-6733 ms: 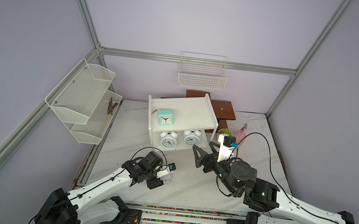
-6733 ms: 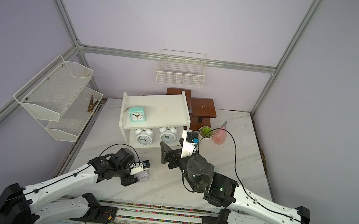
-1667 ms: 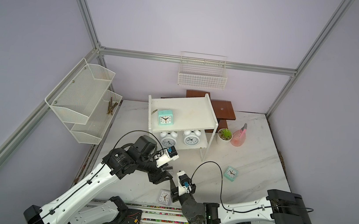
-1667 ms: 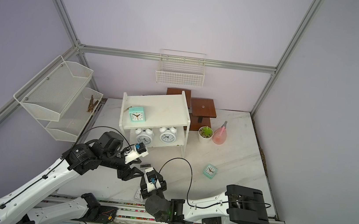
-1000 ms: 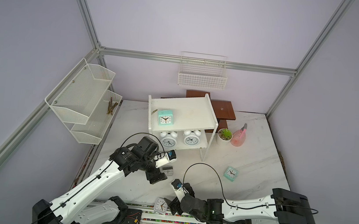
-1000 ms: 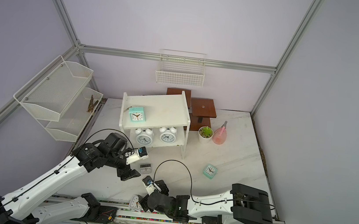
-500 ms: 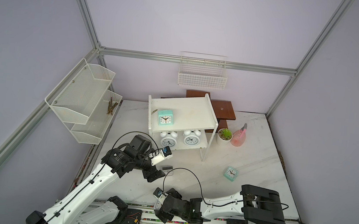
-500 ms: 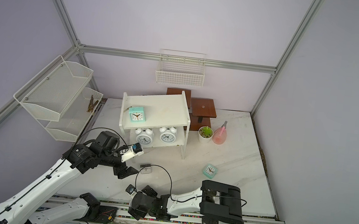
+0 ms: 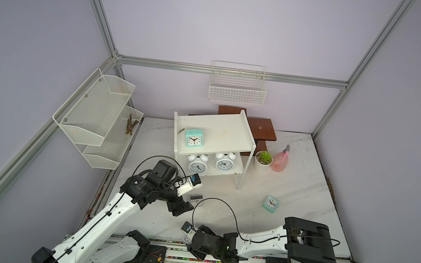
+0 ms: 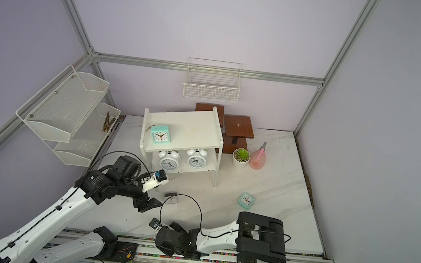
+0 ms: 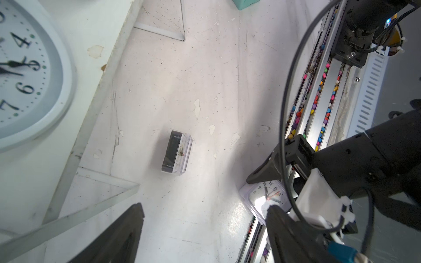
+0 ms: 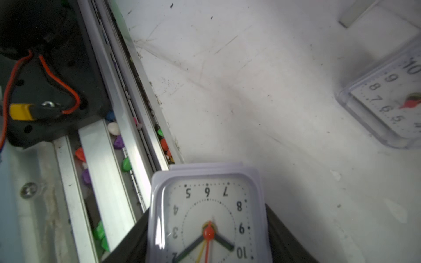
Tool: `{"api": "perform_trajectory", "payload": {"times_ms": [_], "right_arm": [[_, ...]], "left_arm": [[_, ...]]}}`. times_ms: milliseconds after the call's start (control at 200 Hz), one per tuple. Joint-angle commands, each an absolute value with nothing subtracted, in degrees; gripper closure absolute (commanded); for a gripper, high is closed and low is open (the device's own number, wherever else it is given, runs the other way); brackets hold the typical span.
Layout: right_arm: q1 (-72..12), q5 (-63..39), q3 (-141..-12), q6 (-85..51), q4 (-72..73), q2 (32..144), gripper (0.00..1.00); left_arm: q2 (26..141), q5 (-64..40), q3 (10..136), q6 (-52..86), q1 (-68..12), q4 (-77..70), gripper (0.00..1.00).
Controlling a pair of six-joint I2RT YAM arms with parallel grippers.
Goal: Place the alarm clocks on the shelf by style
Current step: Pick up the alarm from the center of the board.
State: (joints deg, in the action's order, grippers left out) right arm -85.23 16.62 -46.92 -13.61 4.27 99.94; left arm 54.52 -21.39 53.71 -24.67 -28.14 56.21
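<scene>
Showing numerals 3–10, white clock (image 12: 205, 205) sits in right tool (image 12: 208, 236).

White arms (image 9: 102, 222), black joints (image 9: 141, 186), black cables (image 9: 213, 199).

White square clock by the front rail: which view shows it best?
Right wrist: the white square clock fills the foreground, dial readable. Left wrist shows it small, partly behind a cable. Both top views mostly hide it beneath the right arm.
</scene>
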Motion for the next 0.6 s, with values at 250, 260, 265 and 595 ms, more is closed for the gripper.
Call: {"api": "perform_trajectory", "payload": {"times_ms": [250,260,265,595], "right_arm": [[-84.9,24.7,-42.7,-11.7,3.1,89.4,0.51],[-84.9,25.0,-42.5,-11.6,3.1,89.1,0.51],[-84.8,25.1,-42.4,-11.5,3.1,88.9,0.51],[-84.9,30.3,-30.8,4.3,18.4,71.9,0.56]], "left_arm": [[54.2,-26.4,53.9,-23.1,-27.9,54.3,0.11],[54.2,-26.5,53.9,-23.0,-27.9,54.3,0.11],[54.2,-26.6,53.9,-22.9,-27.9,54.3,0.11],[55.8,-35.4,53.8,-22.9,-28.0,54.1,0.06]]}}
